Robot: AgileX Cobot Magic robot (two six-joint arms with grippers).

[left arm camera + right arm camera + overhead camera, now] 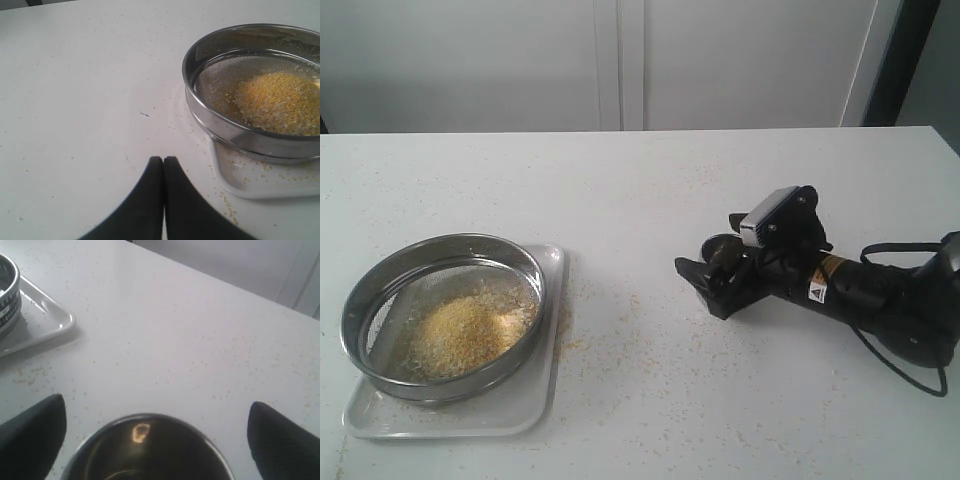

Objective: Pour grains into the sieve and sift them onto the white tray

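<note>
The broad white speckled tabletop [650, 180] carried everything. At its left lay the flat rectangular white tray [538, 400], and the wide round steel sieve [460, 385] rested on it. A heap of golden-yellow and pale grains [460, 330] sat on the sieve's mesh, and stray granules dotted the table beside the tray. Well apart on the right, the right gripper [156, 405] held its black fingers spread wide on either side of a small round steel cup [145, 450], clear of its rim. The left gripper [163, 161], near the sieve, was clenched on nothing.

table [650, 200]: white, speckled | wall [470, 60]: pale panels | dark strip [905, 60]: far right
</note>
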